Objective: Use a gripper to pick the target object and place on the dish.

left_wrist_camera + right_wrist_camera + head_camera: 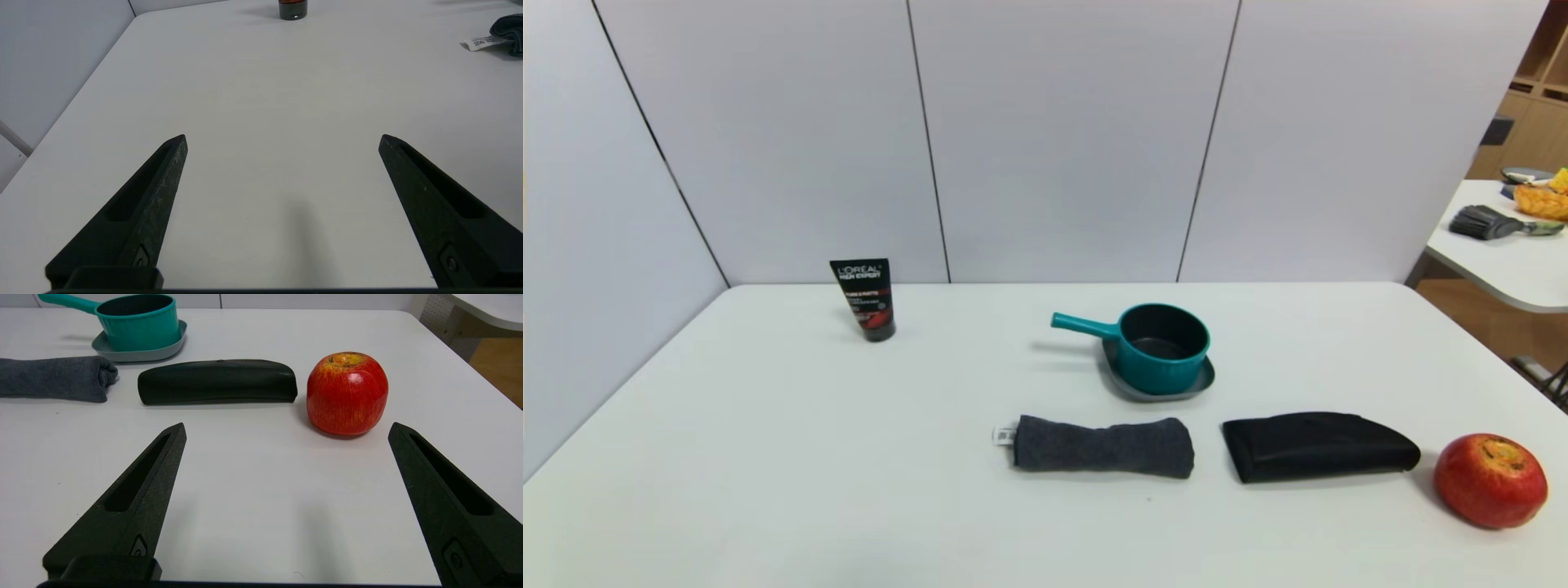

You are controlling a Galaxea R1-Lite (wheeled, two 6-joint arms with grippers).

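one teal saucepan [1164, 347] on dish [1202, 381]

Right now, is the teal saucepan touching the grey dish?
Touching. In the right wrist view the saucepan sits on the dish, no gap under its base; the head view agrees.

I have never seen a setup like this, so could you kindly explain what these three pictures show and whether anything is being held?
It is a two-armed robot. One picture looks down from its head; the other two look out from its wrists. The left gripper and right gripper each show two black fingers, spread open and holding nothing. On the white table a teal saucepan sits on a grey dish. Nearer lie a rolled grey towel, a black pouch and a red apple. A black tube stands farther left.
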